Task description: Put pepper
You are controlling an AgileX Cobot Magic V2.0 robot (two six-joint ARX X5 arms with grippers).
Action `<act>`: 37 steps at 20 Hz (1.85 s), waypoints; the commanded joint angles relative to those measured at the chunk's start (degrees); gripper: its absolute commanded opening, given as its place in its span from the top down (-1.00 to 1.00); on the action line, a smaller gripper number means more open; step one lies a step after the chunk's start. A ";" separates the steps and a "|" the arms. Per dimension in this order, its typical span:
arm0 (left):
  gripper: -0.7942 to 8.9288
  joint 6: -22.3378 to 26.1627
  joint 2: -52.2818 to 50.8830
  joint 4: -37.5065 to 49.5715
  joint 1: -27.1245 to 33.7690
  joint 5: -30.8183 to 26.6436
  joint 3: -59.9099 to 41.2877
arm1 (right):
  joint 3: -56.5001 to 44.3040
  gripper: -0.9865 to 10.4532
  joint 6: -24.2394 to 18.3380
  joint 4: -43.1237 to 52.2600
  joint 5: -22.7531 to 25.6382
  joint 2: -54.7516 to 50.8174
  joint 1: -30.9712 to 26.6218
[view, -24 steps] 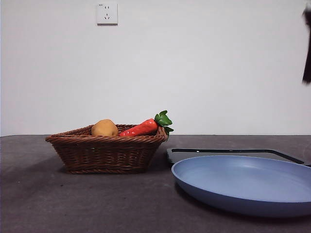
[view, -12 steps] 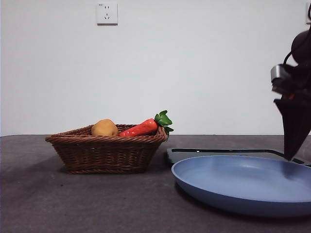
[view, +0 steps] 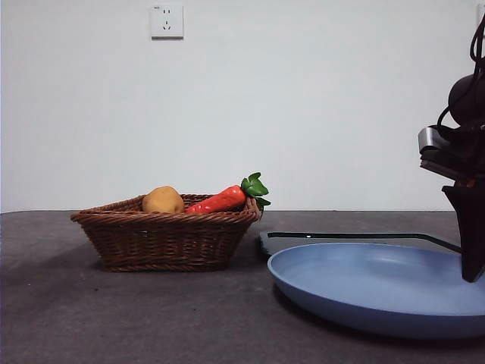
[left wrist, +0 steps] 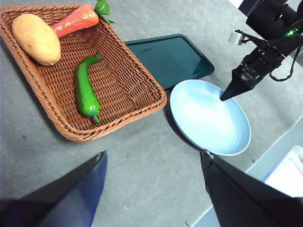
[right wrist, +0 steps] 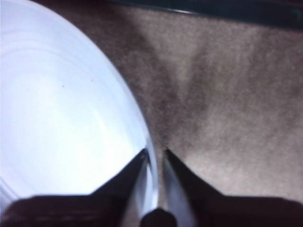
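The dark-green pepper (left wrist: 85, 90) lies in the wicker basket (left wrist: 142, 101), next to a potato (left wrist: 35, 38) and a red-orange vegetable with a leafy top (left wrist: 75, 20). In the front view the basket's (view: 163, 241) wall hides the pepper. My left gripper (left wrist: 154, 153) is open and empty, high above the table in front of the basket. My right gripper (right wrist: 154, 153) has come down on the edge of the blue plate (right wrist: 57, 118), its jaws nearly together with the rim between them. It shows at the right of the front view (view: 471, 274).
A dark green tray (left wrist: 170, 56) lies behind the blue plate (left wrist: 210, 116), beside the basket. In the front view the potato (view: 163, 200) and red vegetable (view: 220, 200) stick up above the basket rim. The table's edge runs near the plate.
The right arm came in from the top right and lowered its gripper to the blue plate's rim. The basket, vegetables and plate have not moved.
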 commanded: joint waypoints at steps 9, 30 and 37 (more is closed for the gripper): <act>0.12 -1.99 2.49 3.08 -2.58 -2.29 1.70 | 1.01 0.82 1.22 -3.43 0.11 -5.62 0.07; 0.12 -1.90 65.92 7.54 -25.53 -36.89 38.77 | 4.48 0.82 4.96 -13.05 0.15 -40.46 -1.18; 0.12 -1.92 73.07 9.31 -25.66 -38.77 38.77 | 4.48 0.82 5.09 -13.00 0.13 -40.44 -1.18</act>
